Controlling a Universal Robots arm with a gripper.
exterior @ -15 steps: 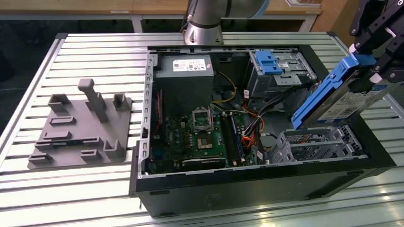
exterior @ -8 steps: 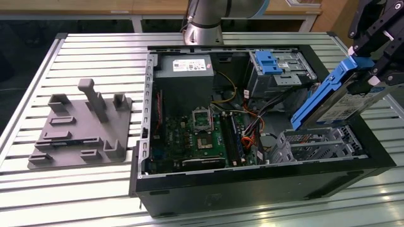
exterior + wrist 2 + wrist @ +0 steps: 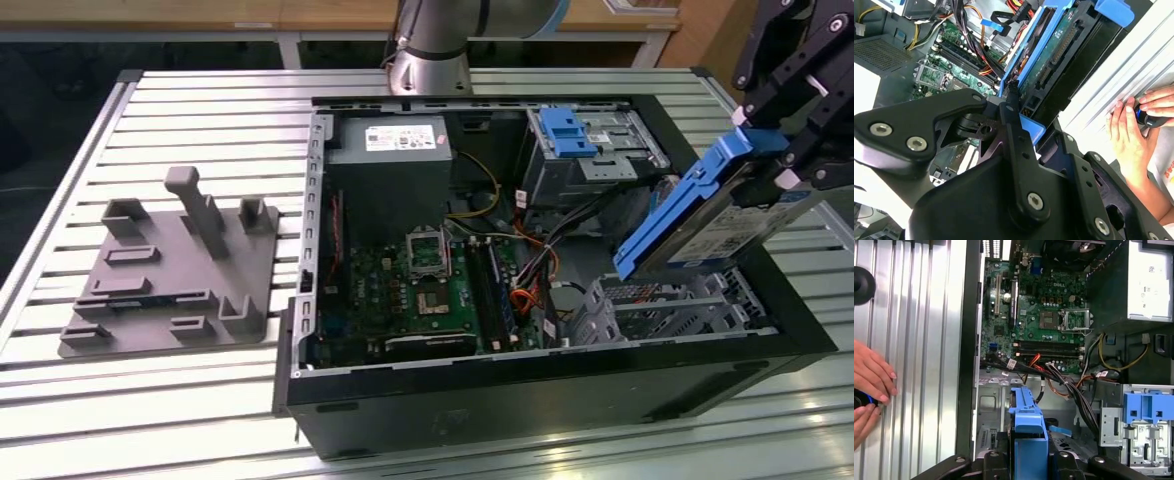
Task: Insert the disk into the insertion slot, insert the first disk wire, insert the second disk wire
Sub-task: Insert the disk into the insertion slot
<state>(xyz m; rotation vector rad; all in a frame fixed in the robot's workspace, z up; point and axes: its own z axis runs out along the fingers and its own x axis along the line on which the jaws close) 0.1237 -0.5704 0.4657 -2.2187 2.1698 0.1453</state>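
Blue-framed disk (image 3: 694, 215), clamped in the fingers (image 3: 781, 150), tilts above insertion slot (image 3: 667, 308).

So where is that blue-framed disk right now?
At the exterior view's right, the disk hangs tilted in the gripper, just above the low silver insertion slot inside the open computer case.

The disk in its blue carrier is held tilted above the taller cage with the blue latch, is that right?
Not quite. The exterior view shows the disk held tilted above the insertion slot, the low silver cage, not the taller cage.
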